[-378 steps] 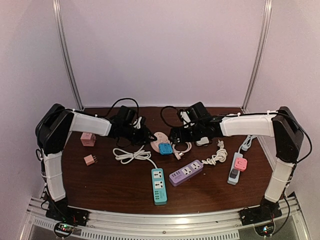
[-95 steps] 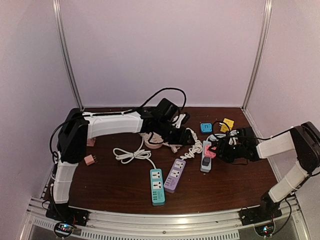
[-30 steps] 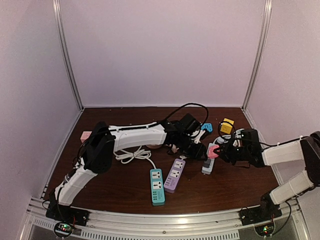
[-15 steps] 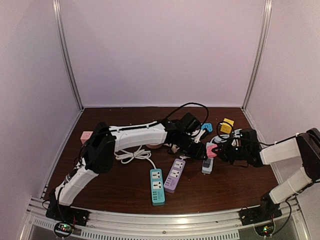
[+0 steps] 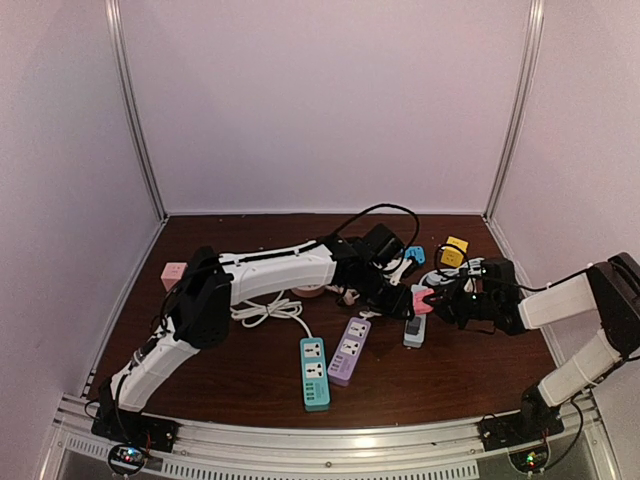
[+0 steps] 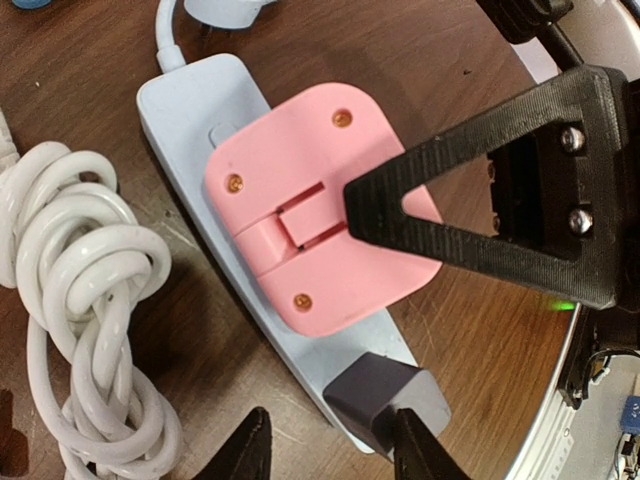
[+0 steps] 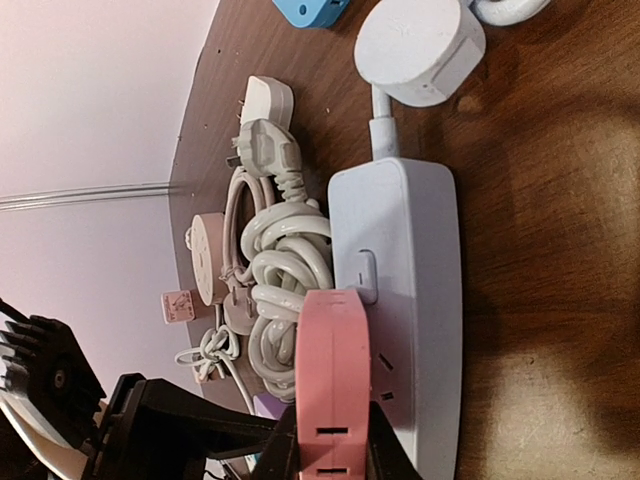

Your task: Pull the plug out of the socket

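- Pink plug [image 6: 310,220]: stands on the pale power strip [image 7: 410,250], near its middle, with no prongs showing between the two.
- Right arm [image 5: 565,295]: jaws clamped on the pink plug's sides.
- Left arm [image 5: 280,270]: jaws apart at the strip's dark end, one finger over it.
- Coiled white cord [image 6: 80,300]: beside the strip, on the desk [image 6: 400,60].
- Lettering: none legible.

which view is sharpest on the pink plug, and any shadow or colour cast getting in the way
Left wrist: sharp and evenly lit, pink plug crisp on the power strip, partly behind a black finger. Right wrist: plug cropped at the bottom edge, dark shadow on the table at right. Top external: purplish cast, plug tiny.
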